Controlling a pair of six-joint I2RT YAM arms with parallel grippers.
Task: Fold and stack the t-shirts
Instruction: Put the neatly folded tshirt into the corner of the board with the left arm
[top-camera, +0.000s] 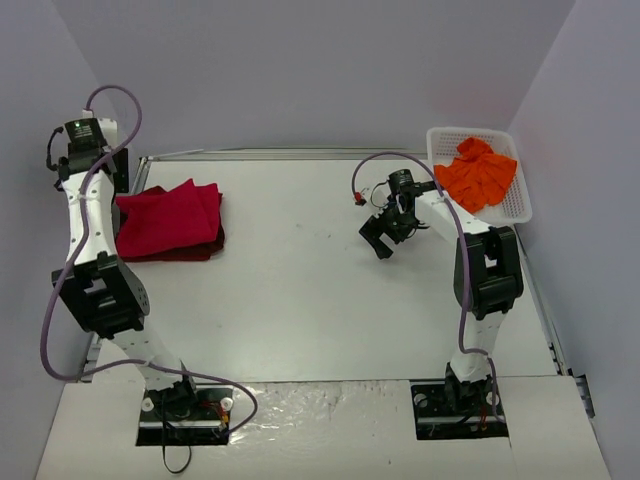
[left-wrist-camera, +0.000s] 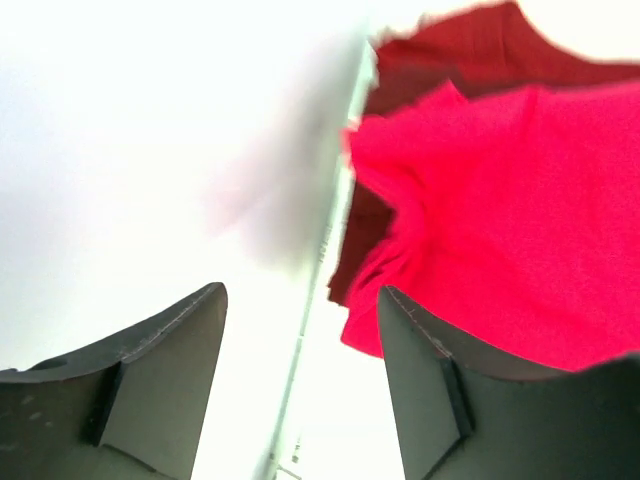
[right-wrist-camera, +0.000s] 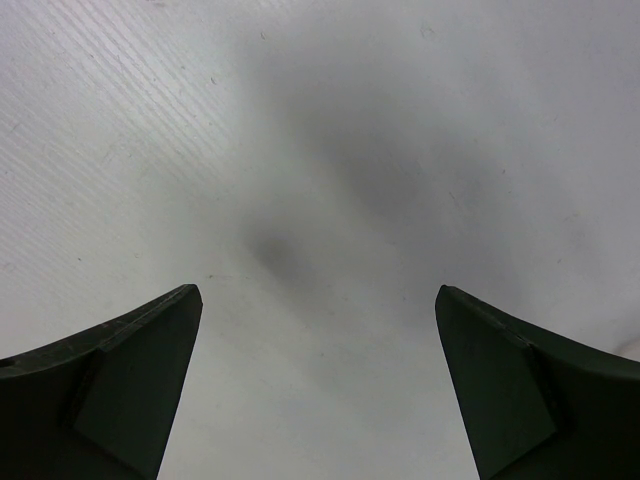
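**A:** Where are the shirts being seen from above?

**B:** The bright red t-shirt (top-camera: 168, 215) is being shown folded at about nine o'clock on the table (top-camera: 300, 300). It is lying on the dark maroon t-shirt (top-camera: 190, 254), whose edge is being left uncovered along the six o'clock side. The orange t-shirt (top-camera: 478, 175) is being shown crumpled inside the white basket (top-camera: 517, 205), at about two o'clock.

**A:** How is the left gripper (left-wrist-camera: 300, 300) being held?

**B:** Its jaws are being kept partly apart, and nothing is being gripped between them. In the wrist view the red cloth is being shown from one to four o'clock, with maroon showing behind it. Whether the cloth is being touched cannot be told.

**A:** And the right gripper (right-wrist-camera: 315, 292)?

**B:** It is being held spread wide, with nothing being gripped. Only bare table is being shown between its jaws. From above it is being seen at about eight o'clock from the basket, near it and well apart from the red and maroon pile.
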